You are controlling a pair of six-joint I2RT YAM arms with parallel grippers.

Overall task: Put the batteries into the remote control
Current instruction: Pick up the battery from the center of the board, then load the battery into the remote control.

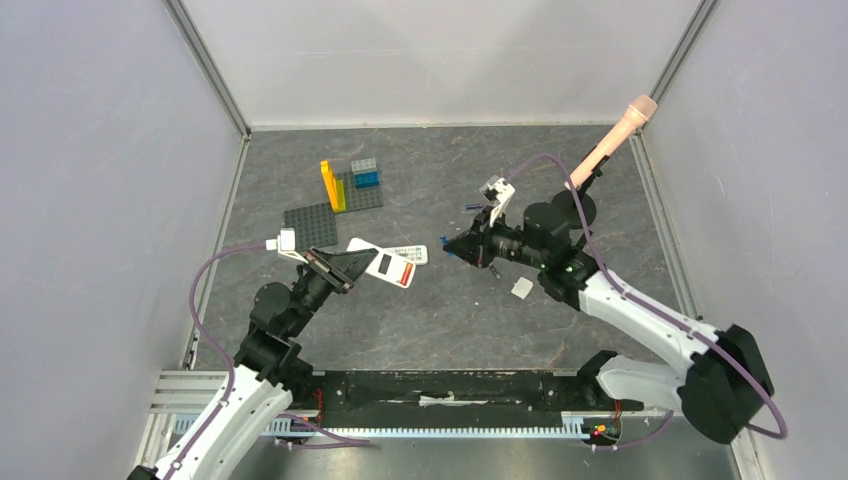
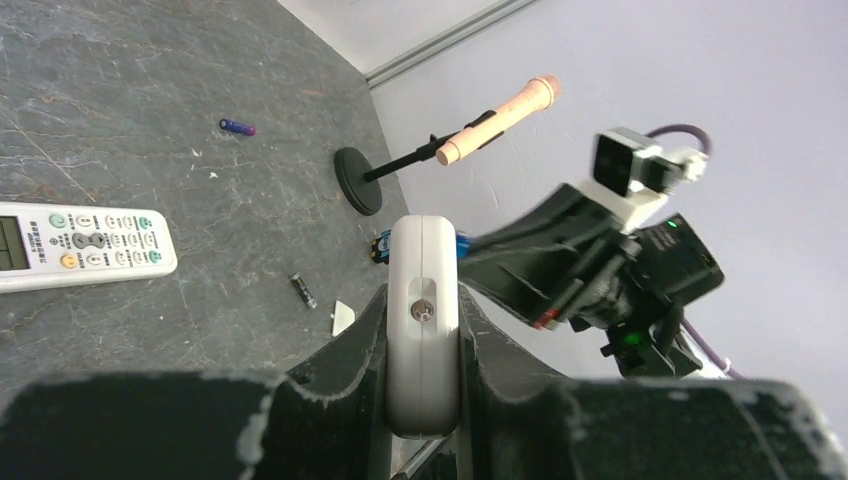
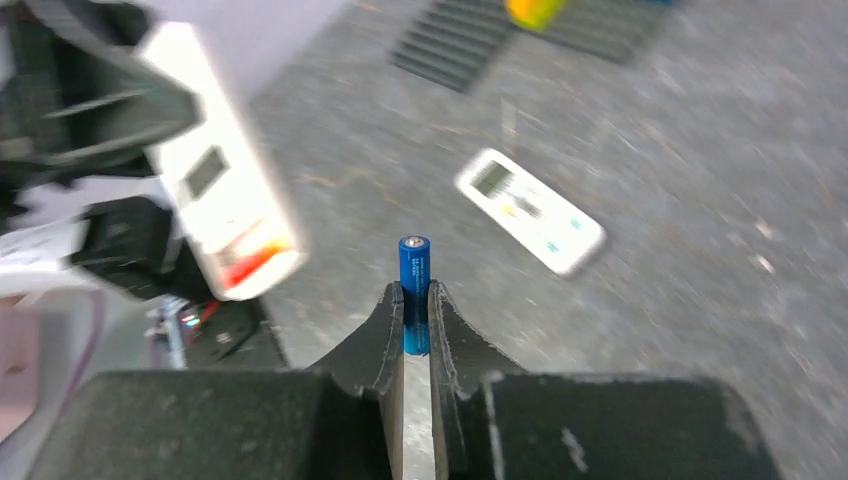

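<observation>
My left gripper [image 2: 423,300] is shut on the remote control [image 2: 423,330], seen edge-on between the fingers. From above, the remote control [image 1: 388,267] sticks out to the right of the left gripper [image 1: 340,268], with a red patch at its open far end. My right gripper [image 3: 415,292] is shut on a blue battery [image 3: 414,275] that stands upright out of the jaws. The right gripper [image 1: 452,246] hovers just right of the held remote. On the table lie a purple-blue battery [image 2: 237,127] and a dark battery [image 2: 303,291].
A second white remote [image 2: 80,243] lies face up on the table. A small white cover piece [image 1: 522,288] lies near the right arm. A black stand with a peach rod [image 1: 625,125] rises at the back right. Grey baseplates with bricks [image 1: 345,190] sit at the back.
</observation>
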